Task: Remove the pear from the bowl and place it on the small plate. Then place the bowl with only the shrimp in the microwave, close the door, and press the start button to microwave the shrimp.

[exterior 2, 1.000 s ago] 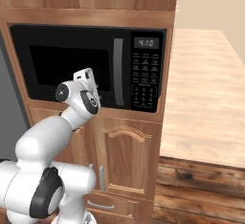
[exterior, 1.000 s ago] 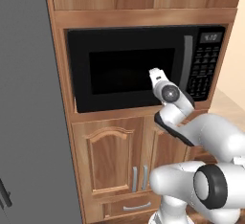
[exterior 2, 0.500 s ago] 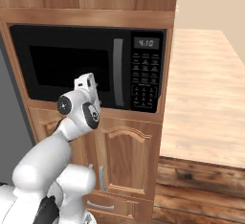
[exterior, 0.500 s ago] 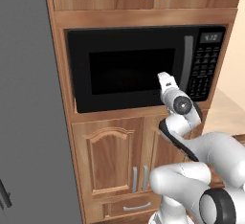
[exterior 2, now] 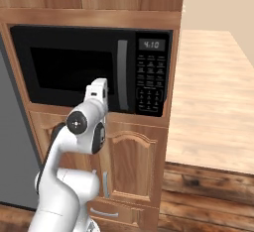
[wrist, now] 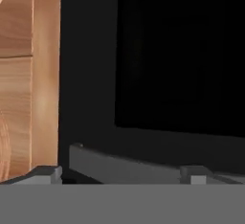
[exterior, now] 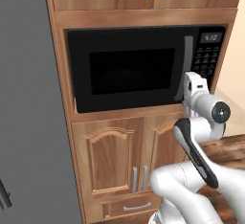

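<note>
so the tall wooden cabinet column (exterior: pixel 115 156) takes up most of the scene, with a flat grey fridge panel (exterior: pixel 28 113) on its left and a wooden counter (exterior 2: pixel 213 97) running off to the right. the microwave (exterior: pixel 143 67) is built into the column about mid height, black all over, cabinet doors (exterior: pixel 107 158) under it and more wood doors above.

the door (exterior: pixel 127 70) of the microwave looks fully closed, sitting flush with the frame, dark glass window so i can't see anything inside. its vertical grey bar handle (exterior 2: pixel 122 75) is at the door's right edge, and the keypad panel (exterior 2: pixel 151 80) is just right of that with lit digits at the top. can't make out the bowl or the food through the window, it's just black.

the white arm comes up in front of the lower cabinets and its hand is raised right up at the microwave front, around the handle and the lower right corner of the door. the gripper (wrist: pixel 120 174) is close to the door in the hand view, with the grey handle bar lying across just beyond the tips, a strip of wood cabinet on one side and the black window on the other. the fingertips (wrist: pixel 45 174) sit wide apart, so the pincer is spread, and there's nothing between them. can't tell for sure if a tip is touching the handle or just beside it.
</note>
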Controlling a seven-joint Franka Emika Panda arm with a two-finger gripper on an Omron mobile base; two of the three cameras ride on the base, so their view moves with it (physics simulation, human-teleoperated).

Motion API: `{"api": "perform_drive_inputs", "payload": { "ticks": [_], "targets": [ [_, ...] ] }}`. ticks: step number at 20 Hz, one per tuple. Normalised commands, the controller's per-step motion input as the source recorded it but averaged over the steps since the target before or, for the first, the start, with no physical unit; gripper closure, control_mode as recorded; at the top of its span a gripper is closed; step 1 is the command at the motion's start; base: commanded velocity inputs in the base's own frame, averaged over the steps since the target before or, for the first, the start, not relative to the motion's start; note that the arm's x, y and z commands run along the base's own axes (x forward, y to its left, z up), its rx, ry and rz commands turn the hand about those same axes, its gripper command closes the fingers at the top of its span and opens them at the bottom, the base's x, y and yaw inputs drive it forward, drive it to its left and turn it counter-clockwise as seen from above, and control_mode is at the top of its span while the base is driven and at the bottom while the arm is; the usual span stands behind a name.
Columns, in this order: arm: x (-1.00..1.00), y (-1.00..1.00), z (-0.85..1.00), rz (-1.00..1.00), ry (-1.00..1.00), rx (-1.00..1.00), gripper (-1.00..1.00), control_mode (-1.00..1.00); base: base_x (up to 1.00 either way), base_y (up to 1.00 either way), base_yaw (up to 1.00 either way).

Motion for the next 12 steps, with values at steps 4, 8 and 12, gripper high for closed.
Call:
{"api": "perform_drive_inputs", "payload": {
  "ticks": [4,8,12],
  "targets": [
    [-0.51,-0.63,0.40,0.03,0.05,0.23,-1.00,-1.00,0.00,0.00,0.00],
    [-0.38,-0.70,0.03,0.03,0.01,0.17,-1.00,-1.00,0.00,0.00,0.00],
    [-0.03,-0.58,-0.21,0.05,0.00,0.05,-1.00,-1.00,0.00,0.00,0.00]
  ]
}}
